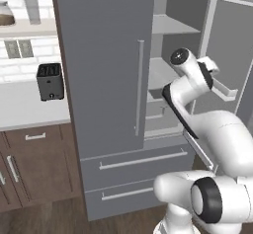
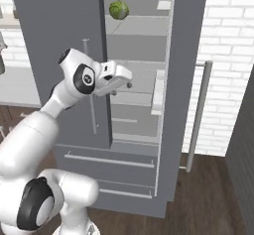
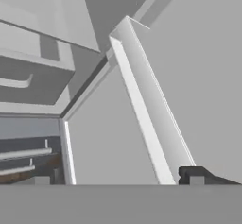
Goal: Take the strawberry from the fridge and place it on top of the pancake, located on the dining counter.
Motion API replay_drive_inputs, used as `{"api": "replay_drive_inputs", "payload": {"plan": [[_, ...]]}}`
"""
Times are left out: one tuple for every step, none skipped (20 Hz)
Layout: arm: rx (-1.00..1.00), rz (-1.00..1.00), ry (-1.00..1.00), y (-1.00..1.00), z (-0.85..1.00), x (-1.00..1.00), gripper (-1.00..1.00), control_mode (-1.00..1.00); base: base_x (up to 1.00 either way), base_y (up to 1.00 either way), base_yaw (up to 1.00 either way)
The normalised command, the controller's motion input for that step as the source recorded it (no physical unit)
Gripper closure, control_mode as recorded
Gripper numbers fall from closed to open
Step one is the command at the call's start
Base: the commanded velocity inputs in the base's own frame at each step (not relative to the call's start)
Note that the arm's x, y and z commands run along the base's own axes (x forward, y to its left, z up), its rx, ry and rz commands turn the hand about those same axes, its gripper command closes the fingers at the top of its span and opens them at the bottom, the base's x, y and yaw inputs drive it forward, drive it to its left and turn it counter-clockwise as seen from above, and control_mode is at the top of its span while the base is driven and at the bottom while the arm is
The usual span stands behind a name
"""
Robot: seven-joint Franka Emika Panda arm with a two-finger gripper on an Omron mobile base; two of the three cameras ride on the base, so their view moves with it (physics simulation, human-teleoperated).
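The fridge [image 1: 106, 80] stood with its right door swung open and its left door shut. The gripper [image 2: 128, 84] reached into the open side, level with the middle shelves; whether it was clenched could not be told. A green round vegetable [image 2: 118, 9] sat on the shelf above the gripper. No writing was readable.

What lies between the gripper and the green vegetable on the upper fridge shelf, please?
In the right base view, the gripper sits below the green vegetable. Between them lies one pale grey shelf of the fridge and otherwise open space.
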Motion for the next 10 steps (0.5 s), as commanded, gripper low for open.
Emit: {"api": "replay_drive_inputs", "payload": {"plan": [[-0.07,0.02,-0.28,1.0,0.67,0.0,-1.0,-1.0,0.0,0.0,0.0],[-0.16,0.04,-0.29,1.0,0.72,0.0,-1.0,-1.0,0.0,0.0,0.0],[-0.12,0.06,-0.25,1.0,0.7,0.0,-1.0,-1.0,0.0,0.0,0.0],[-0.08,0.08,-0.23,1.0,0.65,0.0,-1.0,-1.0,0.0,0.0,0.0],[-0.07,0.1,-0.2,1.0,0.57,0.0,-1.0,-1.0,0.0,0.0,0.0],[-0.03,0.11,-0.16,1.0,0.42,0.0,-1.0,-1.0,0.0,0.0,0.0],[0.0,0.06,-0.1,1.0,0.16,0.0,-1.0,-1.0,0.0,0.0,0.0],[0.13,0.02,-0.27,1.0,0.05,0.0,-1.0,-1.0,0.0,0.0,0.0],[0.2,0.01,-0.34,1.0,0.0,0.0,-1.0,-1.0,0.0,0.0,0.0],[0.29,0.02,-0.31,1.0,0.0,0.0,-1.0,-1.0,0.0,0.0,0.0]]}}
